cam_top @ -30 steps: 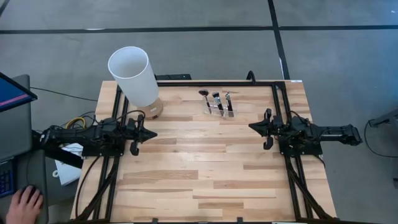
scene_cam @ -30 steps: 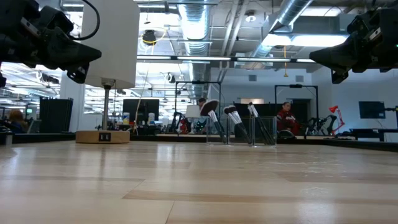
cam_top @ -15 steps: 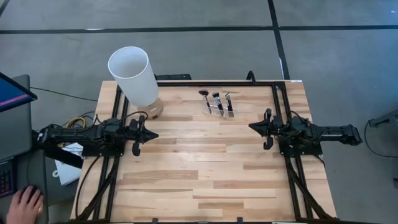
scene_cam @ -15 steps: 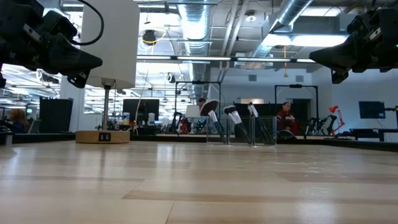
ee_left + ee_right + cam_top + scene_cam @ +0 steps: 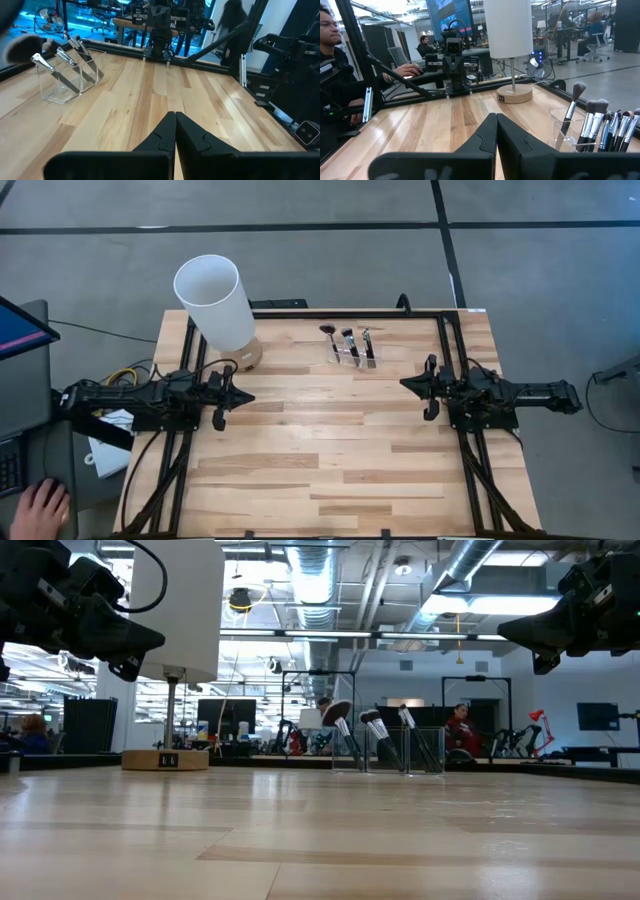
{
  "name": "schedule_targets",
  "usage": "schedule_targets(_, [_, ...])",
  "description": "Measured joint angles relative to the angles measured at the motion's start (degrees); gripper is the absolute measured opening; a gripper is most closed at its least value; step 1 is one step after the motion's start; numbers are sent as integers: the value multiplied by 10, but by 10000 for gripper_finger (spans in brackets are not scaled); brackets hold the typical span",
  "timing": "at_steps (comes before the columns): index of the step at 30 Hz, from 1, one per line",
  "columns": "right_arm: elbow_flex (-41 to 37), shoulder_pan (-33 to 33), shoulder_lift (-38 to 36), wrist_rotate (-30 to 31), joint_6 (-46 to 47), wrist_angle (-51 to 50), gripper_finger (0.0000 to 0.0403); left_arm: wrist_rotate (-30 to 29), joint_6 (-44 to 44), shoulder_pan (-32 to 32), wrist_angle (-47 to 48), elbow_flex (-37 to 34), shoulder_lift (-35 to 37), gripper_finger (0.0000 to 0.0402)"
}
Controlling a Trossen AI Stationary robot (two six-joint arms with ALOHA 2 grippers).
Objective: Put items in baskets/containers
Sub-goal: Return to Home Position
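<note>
Several makeup brushes stand, bristles up, in slots of a small clear acrylic holder on the table's far middle. The low view shows them leaning in the holder, one with a wide head. My left gripper hangs shut above the table's left side, pointing level toward the right, nothing in it. My right gripper hangs shut above the right side, pointing toward the left, also without anything. The left one is far from the holder, the right one only a short way from it.
A tall white cylinder on a round wooden base stands at the far left corner. Black frame rails run along the table's sides and back. A person's hand rests off the table's near left; people sit beyond the left side.
</note>
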State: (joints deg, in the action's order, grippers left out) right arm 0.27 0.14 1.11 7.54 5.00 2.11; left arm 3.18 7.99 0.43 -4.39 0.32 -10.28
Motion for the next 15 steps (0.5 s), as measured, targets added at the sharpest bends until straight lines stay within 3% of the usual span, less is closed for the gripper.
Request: schedule_targets(15, [0,0,0,0,0,0,0,0,0,0,-4,0,0,6])
